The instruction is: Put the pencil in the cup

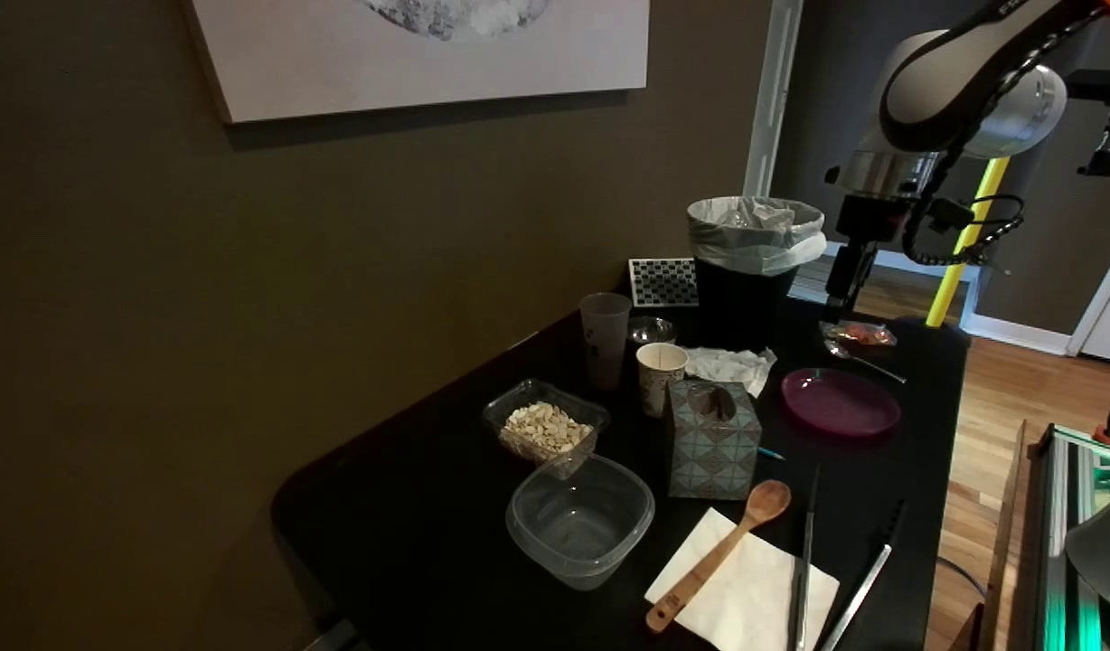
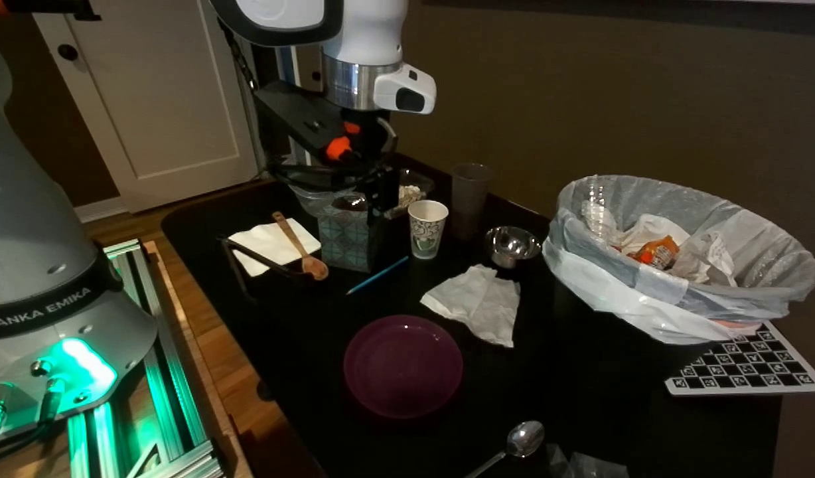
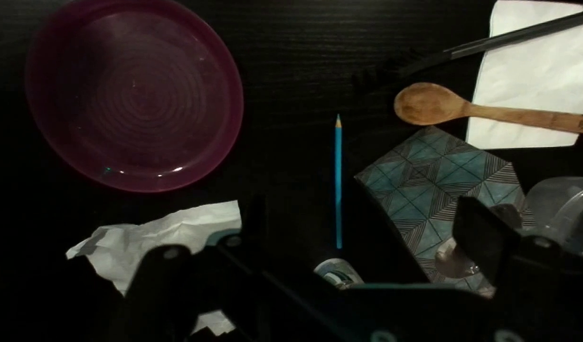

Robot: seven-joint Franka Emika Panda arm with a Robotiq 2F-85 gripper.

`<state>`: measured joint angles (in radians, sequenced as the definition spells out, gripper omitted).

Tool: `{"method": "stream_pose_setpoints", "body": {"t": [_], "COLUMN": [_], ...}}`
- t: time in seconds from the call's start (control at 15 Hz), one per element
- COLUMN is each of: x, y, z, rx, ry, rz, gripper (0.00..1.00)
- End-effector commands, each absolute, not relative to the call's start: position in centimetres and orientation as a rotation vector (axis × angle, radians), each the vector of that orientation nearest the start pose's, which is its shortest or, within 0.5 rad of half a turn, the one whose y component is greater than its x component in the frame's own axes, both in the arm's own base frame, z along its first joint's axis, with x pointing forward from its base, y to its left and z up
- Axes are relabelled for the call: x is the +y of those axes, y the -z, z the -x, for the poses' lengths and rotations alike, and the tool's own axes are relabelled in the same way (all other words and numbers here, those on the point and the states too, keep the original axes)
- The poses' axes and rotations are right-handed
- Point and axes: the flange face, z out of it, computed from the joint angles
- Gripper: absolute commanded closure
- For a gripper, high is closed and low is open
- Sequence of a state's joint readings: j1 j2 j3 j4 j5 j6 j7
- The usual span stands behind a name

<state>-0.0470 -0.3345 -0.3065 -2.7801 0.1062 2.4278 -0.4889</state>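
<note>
“Tub (image 1: 578, 405) near the wall (image 1: 383, 226): what's in it?”

“Pale flakes (image 1: 544, 429), and a clear bowl (image 1: 580, 523) stands just beside it. The bin (image 1: 740, 303) holds crumpled scraps (image 2: 648, 229) and an orange wrapper (image 2: 656, 253)”

“And the paper cup (image 2: 426, 238)?”

“Upright beside the patterned box (image 3: 429, 185); only its pale upper inside shows, the bottom is hidden”

“Where's the pencil (image 3: 338, 185)?”

“Flat on the desk (image 1: 410, 533), between the purple plate (image 3: 139, 95) and the box, its blunt end near the paper cup, its tip pointing away”

“What about the claw (image 3: 362, 216)?”

“Spread wide in the wrist view, holding and touching nothing that I can see”

“And the arm (image 1: 939, 95)?”

“Above the desk in both exterior views, bent so that the claw points down”
</note>
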Motion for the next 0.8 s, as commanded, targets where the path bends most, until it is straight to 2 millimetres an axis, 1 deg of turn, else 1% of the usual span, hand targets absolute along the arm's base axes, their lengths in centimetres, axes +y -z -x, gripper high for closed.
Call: {"method": "stream_pose_setpoints", "body": {"t": [0.0, 0.33, 0.4, 0.6, 0.73], "x": [-12.0, -12.0, -11.9, -11.2, -10.5], "y": [-30.4, -30.8, -29.9, -28.1, -26.9], "z": [-35.1, -35.3, -35.3, -35.2, -35.3], "rx": [-0.106, -0.109, -0.136, -0.214, -0.269], "ry": [0.047, 0.065, -0.003, -0.124, -0.147], "rz": [2.974, 2.975, 3.033, 3.050, 3.043], "gripper": [0.00, 0.00, 0.00, 0.00, 0.00]}}
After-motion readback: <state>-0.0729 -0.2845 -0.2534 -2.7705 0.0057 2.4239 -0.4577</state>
